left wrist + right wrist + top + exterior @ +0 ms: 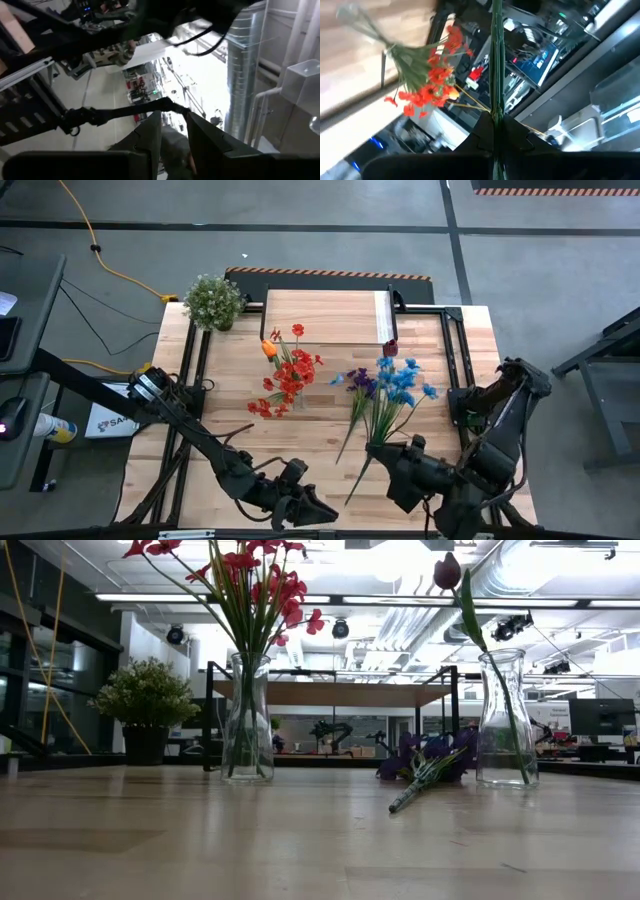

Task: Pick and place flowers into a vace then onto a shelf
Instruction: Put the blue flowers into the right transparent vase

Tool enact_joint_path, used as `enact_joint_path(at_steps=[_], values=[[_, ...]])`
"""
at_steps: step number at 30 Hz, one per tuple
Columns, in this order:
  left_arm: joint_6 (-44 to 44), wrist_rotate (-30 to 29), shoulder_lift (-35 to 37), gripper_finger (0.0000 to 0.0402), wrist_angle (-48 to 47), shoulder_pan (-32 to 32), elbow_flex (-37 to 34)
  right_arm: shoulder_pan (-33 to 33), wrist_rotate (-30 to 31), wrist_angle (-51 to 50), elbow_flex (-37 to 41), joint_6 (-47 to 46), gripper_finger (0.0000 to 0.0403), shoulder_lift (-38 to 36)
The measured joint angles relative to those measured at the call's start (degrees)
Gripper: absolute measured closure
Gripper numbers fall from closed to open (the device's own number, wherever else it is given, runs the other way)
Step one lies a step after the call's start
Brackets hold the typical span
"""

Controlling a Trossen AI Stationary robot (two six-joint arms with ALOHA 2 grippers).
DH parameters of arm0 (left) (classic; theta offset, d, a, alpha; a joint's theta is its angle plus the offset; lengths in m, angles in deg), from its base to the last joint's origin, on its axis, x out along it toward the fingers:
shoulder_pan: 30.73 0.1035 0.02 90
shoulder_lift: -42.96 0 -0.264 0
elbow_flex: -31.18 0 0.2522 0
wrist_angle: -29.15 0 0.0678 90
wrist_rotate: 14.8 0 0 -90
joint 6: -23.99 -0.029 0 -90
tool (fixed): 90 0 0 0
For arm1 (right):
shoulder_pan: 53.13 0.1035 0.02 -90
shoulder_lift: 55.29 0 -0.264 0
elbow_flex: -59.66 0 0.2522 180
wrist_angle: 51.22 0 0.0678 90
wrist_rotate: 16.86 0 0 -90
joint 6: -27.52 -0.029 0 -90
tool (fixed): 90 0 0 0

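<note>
1. the right tool (496, 117) is closed tight on a green stem (496, 65), which runs between its two fingers across the tool's own line.
2. from above, the right tool (385, 452) sits at the near right of the bench (300, 442). the blue bunch (400, 380) fans out just beyond it, and its stems narrow down to the tool. the long axis runs from the tool toward the shelf (325, 315), heads on the far end. a loose tail of stem slants back toward the near edge.
3. the right arm comes in from the right side, folded at the elbow, with its wrist turned inward over the bench.
4. the left tool (310, 505) waits at the near edge, left of the right one. its fingers (150, 142) stand a little apart with nothing between them, and the tool (172, 132) is tipped up toward the ceiling. its arm stretches low and diagonally from the left.
5. the purple bunch (425, 762) lies flat on the bench beside the right-hand vase (503, 720), cut end toward the low camera.
6. that vase holds the rosebud (447, 570), whose stem leans.
7. the other vase (248, 720) holds the red flowers (250, 570), standing and spread out.
8. the shelf stands at the far side behind both vases, its white strip (382, 315) at the right end.
</note>
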Motion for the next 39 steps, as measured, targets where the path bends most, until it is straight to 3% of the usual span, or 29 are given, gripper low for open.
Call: enact_joint_path(at_steps=[7,12,23,39], values=[[-0.05,0.46,0.00,0.0273,-0.51,1.71,3.30,0.02,1.58,-0.10,5.94,1.95,0.0399,0.00],[2.43,0.90,0.04,0.0273,-6.93,2.81,5.57,0.04,1.73,0.79,7.94,1.93,0.0399,0.00],[7.54,1.22,-0.02,0.0273,-18.60,5.49,6.44,1.78,1.36,2.21,8.07,1.42,0.0399,-0.01],[10.10,1.54,-0.02,0.0273,-23.05,8.80,6.44,5.11,1.58,2.27,8.04,-1.12,0.0399,-0.02]])
